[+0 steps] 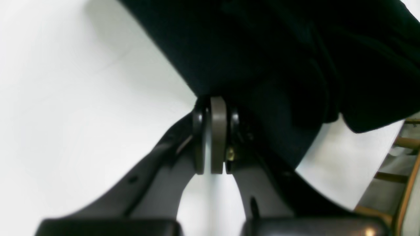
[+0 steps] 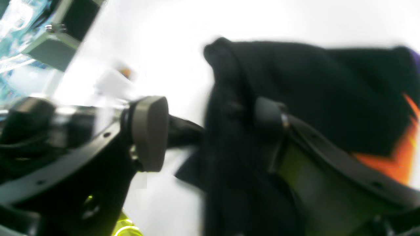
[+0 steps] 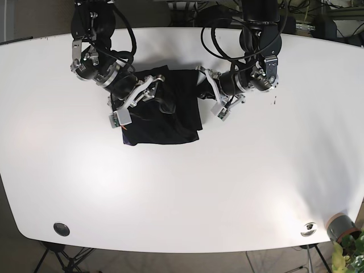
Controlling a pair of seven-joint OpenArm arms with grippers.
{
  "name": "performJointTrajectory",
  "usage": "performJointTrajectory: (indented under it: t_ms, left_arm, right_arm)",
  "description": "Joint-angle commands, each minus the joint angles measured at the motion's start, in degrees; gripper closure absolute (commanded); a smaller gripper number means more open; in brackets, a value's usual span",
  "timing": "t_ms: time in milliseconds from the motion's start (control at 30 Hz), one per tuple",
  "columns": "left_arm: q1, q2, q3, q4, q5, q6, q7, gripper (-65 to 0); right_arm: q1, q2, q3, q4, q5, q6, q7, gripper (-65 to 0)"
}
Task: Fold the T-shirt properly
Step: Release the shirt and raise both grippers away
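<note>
Shirt (image 3: 165,108) lies bunched near the table's (image 3: 182,187) far edge, between both arms. Our left gripper (image 1: 215,108) is pinched tight on a dark hem, we judge to anchor that side. Our right gripper (image 2: 210,131) stands spread, cloth draped between its pads (image 2: 149,131) (blurred view), not yet clamped, likely lining up the opposite edge for a fold.

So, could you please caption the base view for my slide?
Two arms work a black T-shirt on a white table; right gripper and left gripper at its edges.
</note>
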Motion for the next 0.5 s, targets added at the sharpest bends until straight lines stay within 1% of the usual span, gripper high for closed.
performJointTrajectory:
  t_ms: [0,133,233,267,300,433,467]
  left_arm:
    - [-0.57,-0.06,0.03,2.47,-0.34,-0.06,-0.05,-1.1]
    - [-0.66,-0.06,0.03,5.9,-0.34,-0.06,-0.05,-1.1]
    - [-0.66,-0.15,0.03,8.28,-0.34,-0.06,-0.05,-1.1]
    - [-0.66,-0.59,-0.06,9.33,-0.34,-0.06,-0.05,-1.1]
    - [-0.57,-1.47,-0.06,10.39,-0.34,-0.06,-0.05,-1.1]
    - [-0.57,-5.34,-0.24,14.08,-0.34,-0.06,-0.05,-1.0]
    - [-0.57,-6.66,-1.11,14.78,-0.34,-0.06,-0.05,-1.0]
  right_arm:
    - [-0.33,0.34,1.66,0.69,0.47,0.43,1.01,-39.3]
    - [-0.86,0.34,2.1,-1.06,0.73,0.61,1.01,-39.3]
    - [-0.86,0.25,1.92,-3.53,0.73,1.66,1.01,-39.3]
    - [-0.86,0.16,1.66,-4.58,0.73,2.37,1.01,-39.3]
    - [-0.86,0.08,0.78,-5.37,0.73,2.81,1.01,-39.3]
    - [-0.86,-0.01,-3.97,-7.75,0.29,2.89,1.01,-39.3]
    - [-0.77,-0.1,-5.73,-8.71,0.29,2.89,1.28,-39.3]
